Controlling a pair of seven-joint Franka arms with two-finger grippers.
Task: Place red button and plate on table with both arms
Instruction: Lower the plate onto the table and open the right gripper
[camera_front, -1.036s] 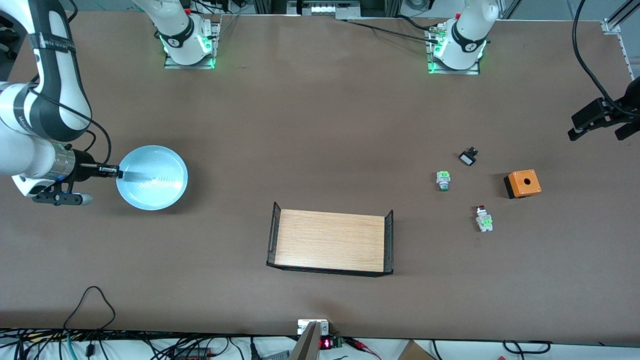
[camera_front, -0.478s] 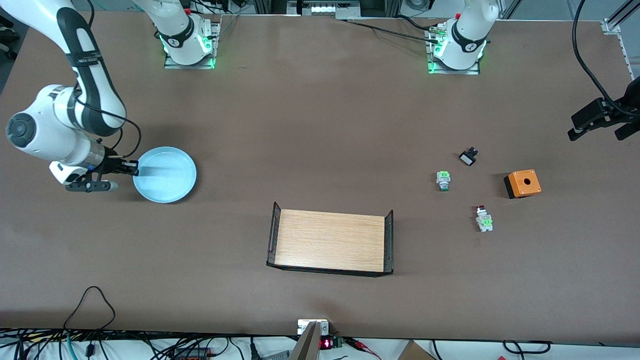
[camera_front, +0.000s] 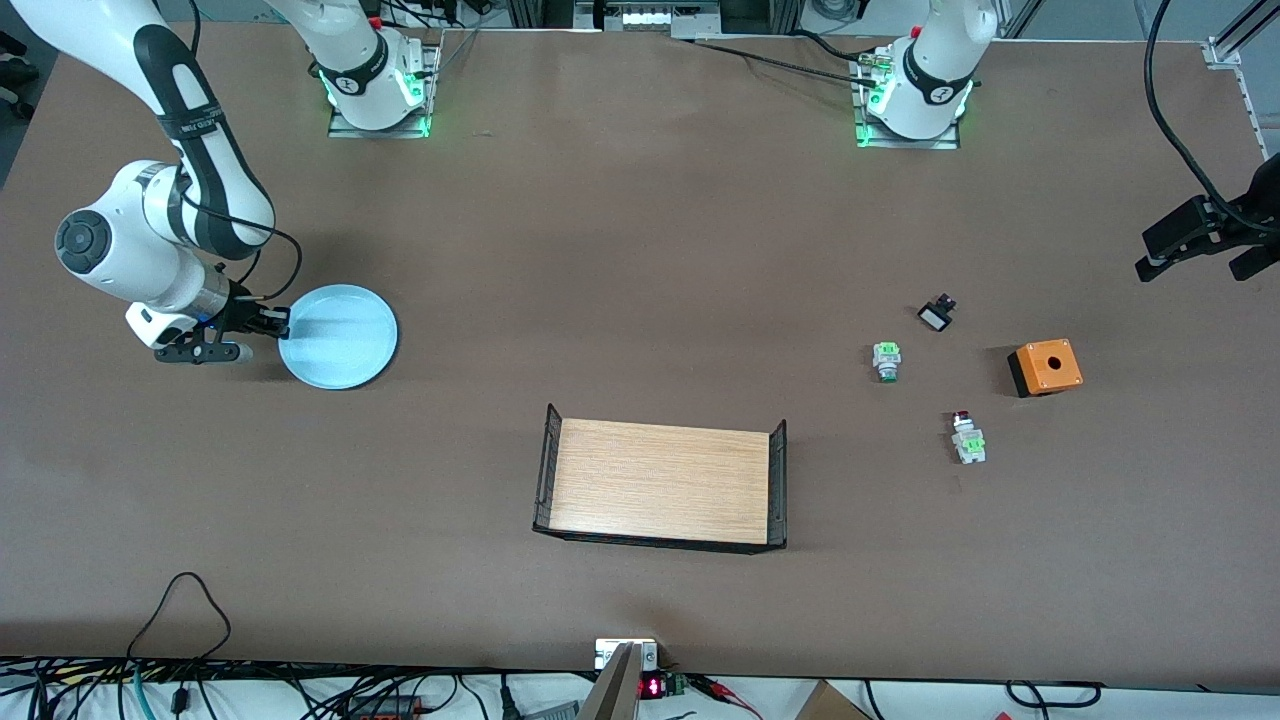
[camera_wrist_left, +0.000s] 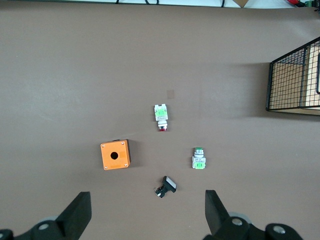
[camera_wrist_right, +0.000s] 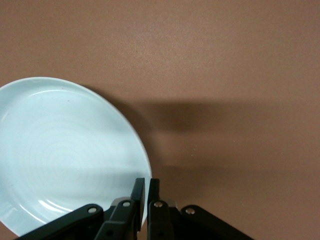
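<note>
The pale blue plate (camera_front: 340, 337) is at the right arm's end of the table (camera_front: 640, 250). My right gripper (camera_front: 275, 322) is shut on its rim, and the wrist view shows both fingers pinching the edge of the plate (camera_wrist_right: 65, 150). I cannot tell whether the plate rests on the table or hangs just above it. The red button (camera_front: 966, 436) lies on the table at the left arm's end and also shows in the left wrist view (camera_wrist_left: 161, 115). My left gripper (camera_front: 1195, 268) is open and empty, high over that end of the table; its own wrist view (camera_wrist_left: 147, 217) shows the fingers wide apart.
A green-white switch (camera_front: 886, 360), a small black-and-white part (camera_front: 937, 314) and an orange box (camera_front: 1045, 366) lie near the red button. A wooden tray with black wire ends (camera_front: 662, 485) stands mid-table, nearer the front camera. Cables run along the front edge.
My right gripper has carried the plate a little toward the table's middle and lower down; the plate looks smaller. The left arm and the buttons have not moved.
</note>
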